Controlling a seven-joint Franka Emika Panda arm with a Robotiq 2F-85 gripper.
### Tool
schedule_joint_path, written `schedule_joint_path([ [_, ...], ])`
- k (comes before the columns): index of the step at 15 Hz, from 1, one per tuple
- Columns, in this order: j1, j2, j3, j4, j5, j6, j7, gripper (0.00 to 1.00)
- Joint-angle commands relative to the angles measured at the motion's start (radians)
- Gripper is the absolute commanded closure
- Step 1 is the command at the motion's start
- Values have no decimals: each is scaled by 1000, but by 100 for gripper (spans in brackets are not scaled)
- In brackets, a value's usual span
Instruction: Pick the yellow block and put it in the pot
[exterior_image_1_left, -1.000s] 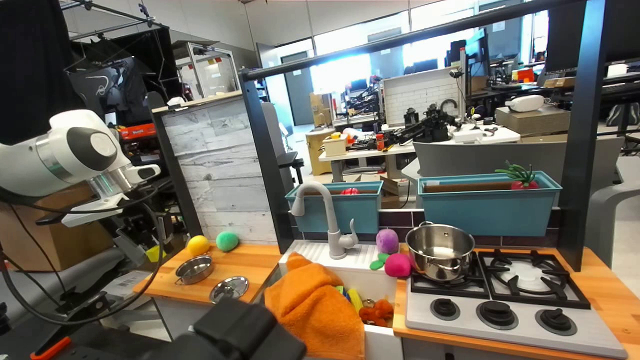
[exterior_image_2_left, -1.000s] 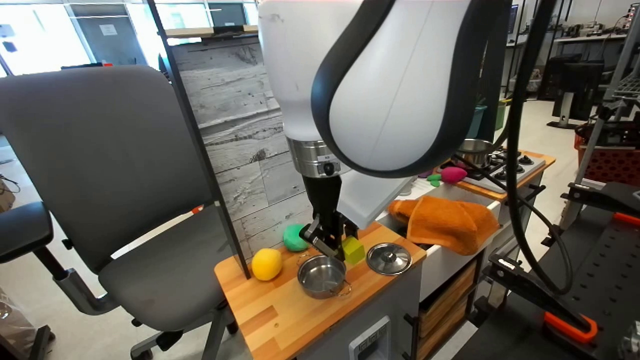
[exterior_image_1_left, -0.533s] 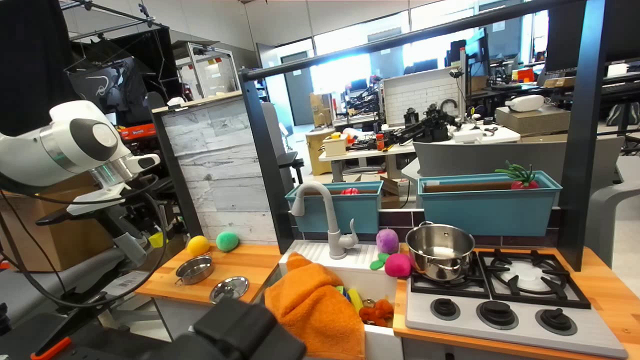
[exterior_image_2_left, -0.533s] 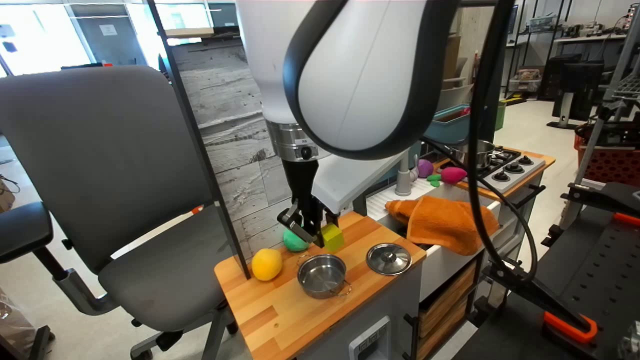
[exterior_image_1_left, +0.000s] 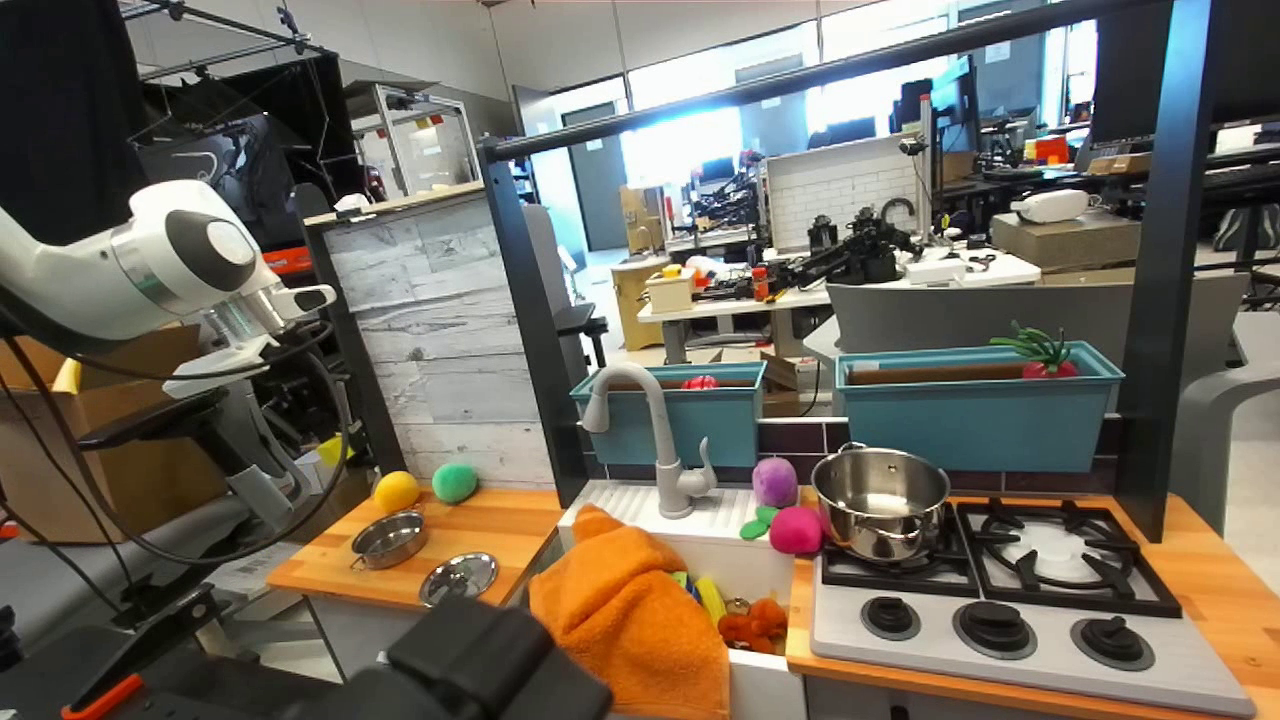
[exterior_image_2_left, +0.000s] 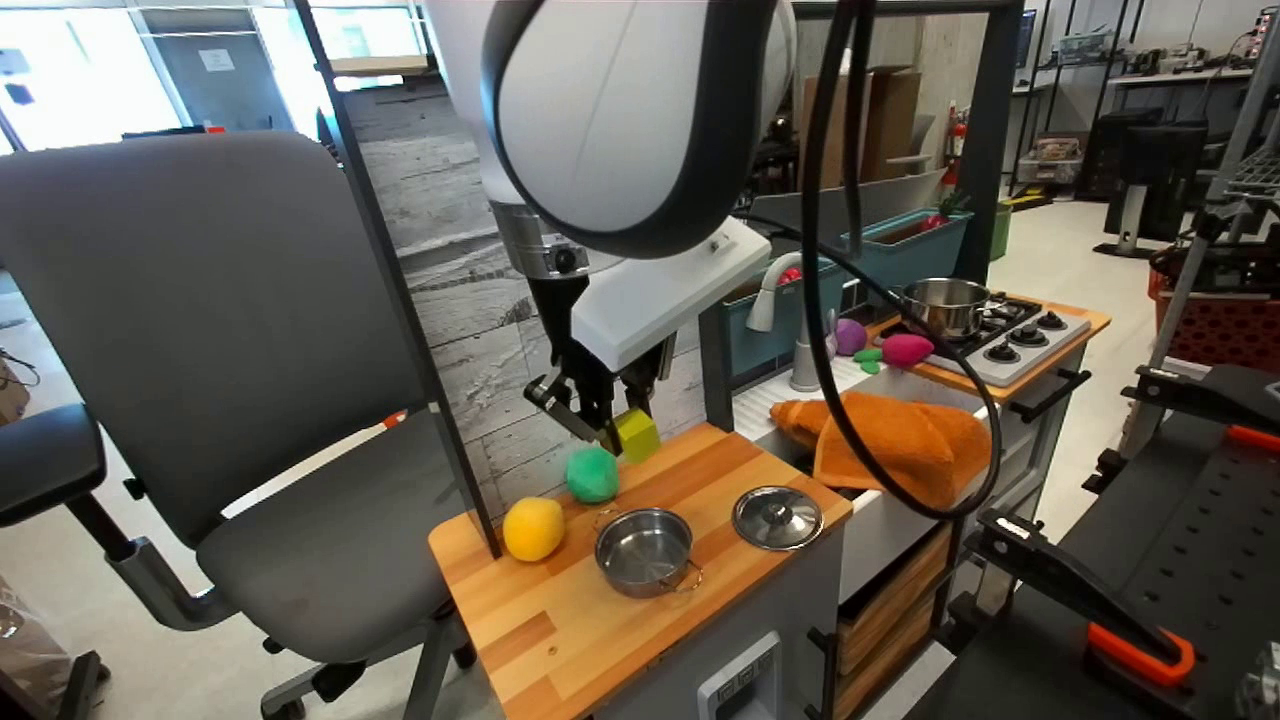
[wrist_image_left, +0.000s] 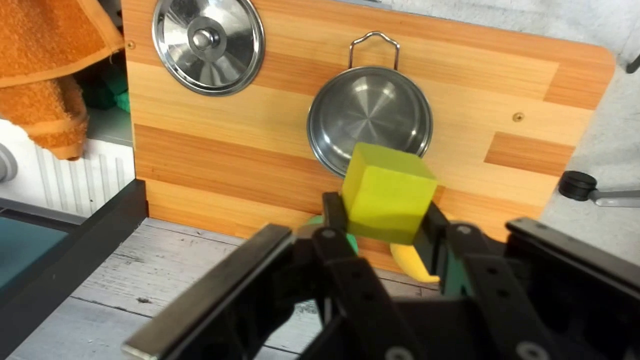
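Observation:
My gripper (wrist_image_left: 384, 220) is shut on a yellow-green block (wrist_image_left: 392, 197), one finger on each side. In an exterior view the block (exterior_image_2_left: 638, 436) hangs in the air above the back of the wooden counter, near the panel wall. A small silver pot (exterior_image_2_left: 643, 555) stands on that counter, its inside empty; in the wrist view the block overlaps the edge of this pot (wrist_image_left: 367, 110). A larger silver pot (exterior_image_1_left: 872, 530) stands on the stove and also shows in an exterior view (exterior_image_2_left: 940, 312). Which pot is meant, I cannot tell. In an exterior view the block (exterior_image_1_left: 333, 450) is a small patch.
A metal lid (exterior_image_2_left: 778, 520) lies beside the small pot. A yellow toy (exterior_image_2_left: 533, 528) and a green ball (exterior_image_2_left: 592, 474) stand at the counter's back. An orange towel (exterior_image_1_left: 635, 610) hangs over the sink, beside a grey faucet (exterior_image_1_left: 660, 440). A black cable loop (exterior_image_2_left: 900, 500) hangs from the arm.
The arm has risen, carrying the block up and back from near the small pot toward the panel wall. The grip on the block is kept; pots and lid have not moved.

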Motion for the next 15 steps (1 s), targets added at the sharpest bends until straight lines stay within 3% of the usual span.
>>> schedule_joint_path([
  [1,-32,23,22,65,-26,-72,15,31],
  [6,-58,22,38,78,-29,-103,12,0],
  [15,-96,15,67,55,-29,-74,14,0],
])
